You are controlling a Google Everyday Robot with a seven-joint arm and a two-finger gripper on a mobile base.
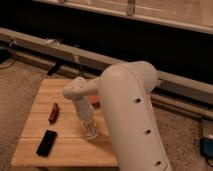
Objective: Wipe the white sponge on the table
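The table [70, 150] has a pale wooden plank top and stands in the lower left of the camera view. My big white arm reaches over it from the right. My gripper [90, 131] points down at the middle of the table. The white sponge [90, 128] is an off-white ribbed lump at the gripper's end, under the wrist, with its lower edge against the tabletop. The gripper is shut on it.
A dark red bar-shaped object [53, 112] lies left of the gripper. A flat black rectangular object [46, 142] lies near the front left edge. An orange thing [94, 104] shows behind the arm. A long rail [40, 47] runs behind the table.
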